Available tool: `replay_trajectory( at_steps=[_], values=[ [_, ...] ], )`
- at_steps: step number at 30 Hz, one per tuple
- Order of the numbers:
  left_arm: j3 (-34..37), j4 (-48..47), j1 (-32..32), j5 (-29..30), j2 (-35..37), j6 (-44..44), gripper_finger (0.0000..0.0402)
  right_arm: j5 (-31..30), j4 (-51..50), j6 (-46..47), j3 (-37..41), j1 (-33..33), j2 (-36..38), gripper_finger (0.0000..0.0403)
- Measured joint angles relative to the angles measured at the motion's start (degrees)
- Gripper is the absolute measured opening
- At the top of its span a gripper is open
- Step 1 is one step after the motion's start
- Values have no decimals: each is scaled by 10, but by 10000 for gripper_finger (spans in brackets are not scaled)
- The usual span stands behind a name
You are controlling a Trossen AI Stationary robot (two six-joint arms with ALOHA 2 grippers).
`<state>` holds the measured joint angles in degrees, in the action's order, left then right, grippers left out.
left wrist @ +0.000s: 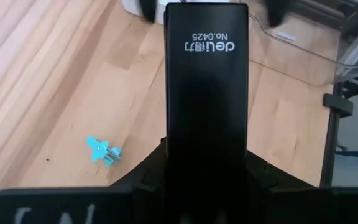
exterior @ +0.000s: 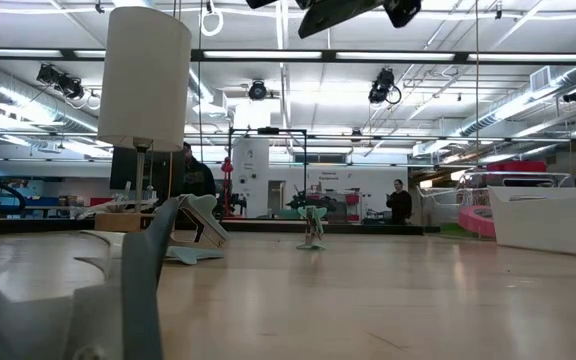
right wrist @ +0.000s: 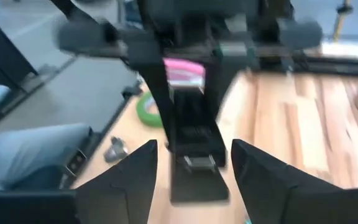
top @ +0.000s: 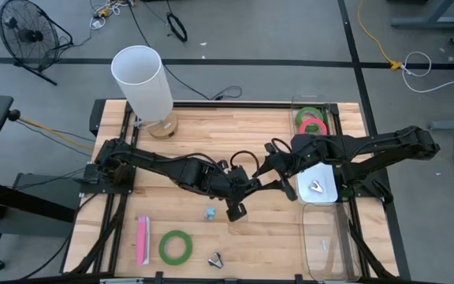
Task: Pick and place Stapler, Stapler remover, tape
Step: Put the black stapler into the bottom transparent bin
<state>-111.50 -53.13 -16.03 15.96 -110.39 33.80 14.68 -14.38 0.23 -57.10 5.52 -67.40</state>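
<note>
My left gripper is over the table's middle, shut on a black stapler with a white "deli No.0425" print. The stapler also shows in the right wrist view. My right gripper is open and empty, close to the stapler on its right side; in the high view it is at the middle right. One green tape roll lies flat near the front edge. A green roll and a pink roll lie in a clear bin at the back right. A metal staple remover lies in a white tray. My left gripper holds the stapler by its near end, between the two fingers, whose pads the stapler's body hides. The stapler sticks straight out past the fingers, its printed face toward the wrist camera. It is clear of the table.
A tall white cylinder stands at the back left. A pink bar, a second metal remover and a small blue piece lie toward the front. A clear bin is at the front right.
</note>
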Motion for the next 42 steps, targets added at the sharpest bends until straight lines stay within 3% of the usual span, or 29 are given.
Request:
replay_trajectory(
  at_steps=[12, 20, 23, 26, 37, 39, 42],
  values=[
    [0, 17, 1, 0, 0, -15, 112, -10, -7, 1, 0, 17, -13, 208],
    [0, 24, 2, -1, 0, -16, 112, -22, 44, -13, 0, 22, -55, 207],
    [0, 22, 2, 0, 0, -18, 112, -22, 50, -23, 0, 22, -65, 188],
    [0, 18, 2, -3, 0, -27, 112, -34, 51, -34, 0, 23, -68, 134],
    [1, 19, 2, 1, -1, -23, 112, -38, 51, -52, 0, 23, -68, 131],
    [1, 21, 0, 1, -1, -14, 136, -43, 48, -55, 0, 23, -64, 131],
    [1, 23, -1, 1, -1, -3, 202, -57, 37, -57, 0, 22, -55, 131]
  ],
)
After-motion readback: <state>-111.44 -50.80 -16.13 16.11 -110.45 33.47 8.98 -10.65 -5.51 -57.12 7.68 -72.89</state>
